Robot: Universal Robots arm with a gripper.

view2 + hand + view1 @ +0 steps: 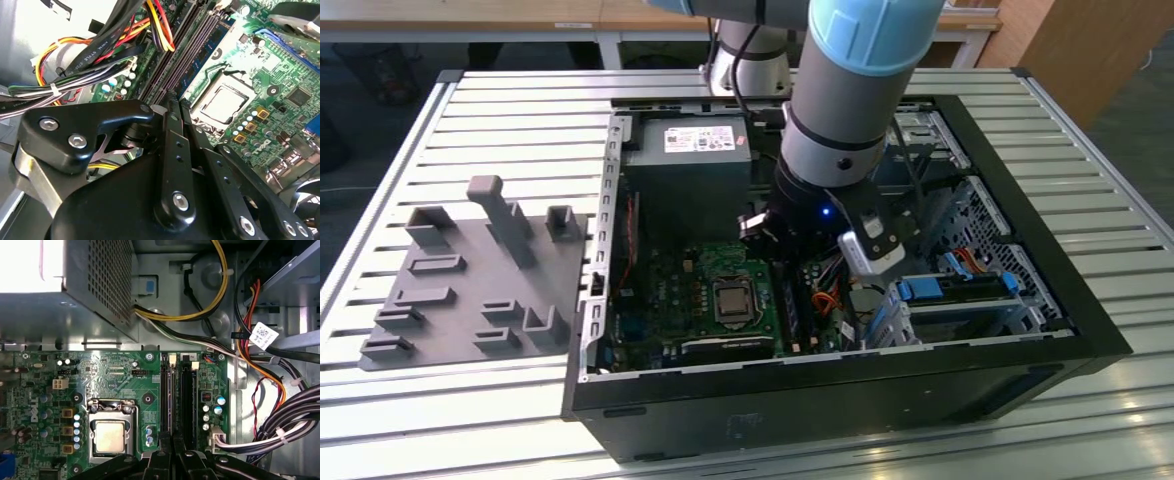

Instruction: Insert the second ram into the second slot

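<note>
My gripper (787, 272) reaches down into the open computer case (1067, 300), over the motherboard's memory slots (176, 390). In both wrist views its black fingers (171, 125) are pressed together, shut, with the tips at the near end of the slots (182, 60). I see nothing held between them. A thin blue ram stick (210, 42) with a small white label stands on edge in the slots, on the side toward the processor socket (110, 435). Which slot it sits in I cannot tell.
A grey power supply (687, 140) fills the case's far end. Bundles of coloured cables (280, 430) hang close beside the slots. Drive bays with light-blue clips (947, 290) lie at the exterior view's right. A grey fixture plate (467, 280) rests on the slatted table, left.
</note>
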